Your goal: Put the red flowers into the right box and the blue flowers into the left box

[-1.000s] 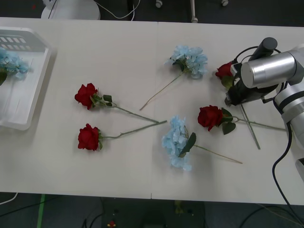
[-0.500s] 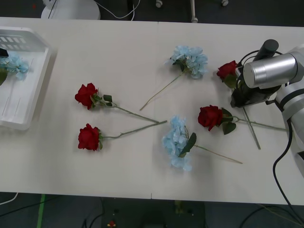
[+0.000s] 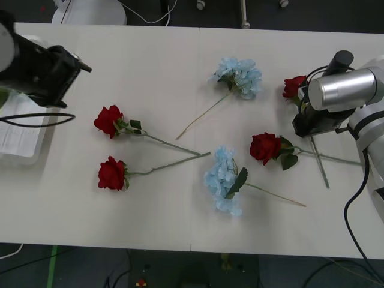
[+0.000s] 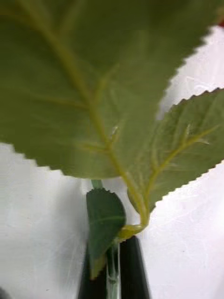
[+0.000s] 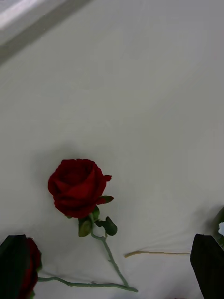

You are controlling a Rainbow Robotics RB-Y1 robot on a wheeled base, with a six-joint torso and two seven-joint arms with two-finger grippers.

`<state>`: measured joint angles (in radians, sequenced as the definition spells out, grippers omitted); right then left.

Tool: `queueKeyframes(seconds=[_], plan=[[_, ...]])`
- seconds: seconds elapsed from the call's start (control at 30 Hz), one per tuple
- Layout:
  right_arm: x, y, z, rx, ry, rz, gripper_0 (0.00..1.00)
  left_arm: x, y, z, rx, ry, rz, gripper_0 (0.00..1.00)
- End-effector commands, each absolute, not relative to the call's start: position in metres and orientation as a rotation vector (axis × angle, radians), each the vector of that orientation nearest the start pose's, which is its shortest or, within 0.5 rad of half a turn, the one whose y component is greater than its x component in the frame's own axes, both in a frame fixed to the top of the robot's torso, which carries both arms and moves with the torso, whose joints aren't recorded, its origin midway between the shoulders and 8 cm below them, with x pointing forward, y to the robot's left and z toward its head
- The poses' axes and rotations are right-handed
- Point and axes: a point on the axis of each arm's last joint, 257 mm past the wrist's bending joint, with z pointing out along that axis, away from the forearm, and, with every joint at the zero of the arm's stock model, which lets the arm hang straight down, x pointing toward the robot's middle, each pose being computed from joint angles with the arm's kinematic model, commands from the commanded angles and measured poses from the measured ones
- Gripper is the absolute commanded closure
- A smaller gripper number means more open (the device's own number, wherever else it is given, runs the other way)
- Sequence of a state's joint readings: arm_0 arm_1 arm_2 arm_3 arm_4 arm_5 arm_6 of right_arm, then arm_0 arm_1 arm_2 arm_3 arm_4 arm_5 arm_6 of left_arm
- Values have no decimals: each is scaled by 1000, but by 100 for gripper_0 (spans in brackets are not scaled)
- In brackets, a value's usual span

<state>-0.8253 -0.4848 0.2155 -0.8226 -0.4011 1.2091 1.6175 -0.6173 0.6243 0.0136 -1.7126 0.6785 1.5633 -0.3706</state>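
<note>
While right pincer (image 4: pixel 113 273) grips one, four red flowers (image 3: pixel 108 119), two blue flowers (image 3: pixel 224 179)

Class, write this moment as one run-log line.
right gripper: shut on rose stem, far right | left gripper: open, above left roses | loose: three roses, two blue flowers

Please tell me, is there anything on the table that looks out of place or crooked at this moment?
Mostly loose flowers lie scattered, stems crossing. One red rose looks odd: the right gripper is shut on its stem, its bloom tipped up beside the arm. The left gripper hangs open above another rose.
</note>
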Motion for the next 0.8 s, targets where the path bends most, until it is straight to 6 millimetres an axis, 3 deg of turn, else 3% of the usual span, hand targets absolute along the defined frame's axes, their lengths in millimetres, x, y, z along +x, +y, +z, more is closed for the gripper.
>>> queueKeyframes(seconds=[0.03, 0.23, 0.33, 0.53, 0.8], plan=[[610, -320, -265, -124, 2653, -95, 100, 560, 193, -134, -1013, 2270, -580, 0], [639, -312, -210, -197, 2517, -54, 100, 579, 146, -177, -1037, 2236, -502, 0], [652, -321, -181, -295, 2428, -119, 100, 592, 130, -197, -1033, 2238, -474, 0], [660, -349, -151, -433, 2340, -220, 100, 611, 125, -223, -1058, 2241, -429, 0], [653, -386, -131, -450, 2322, -219, 100, 593, 137, -250, -1075, 2300, -302, 0]])
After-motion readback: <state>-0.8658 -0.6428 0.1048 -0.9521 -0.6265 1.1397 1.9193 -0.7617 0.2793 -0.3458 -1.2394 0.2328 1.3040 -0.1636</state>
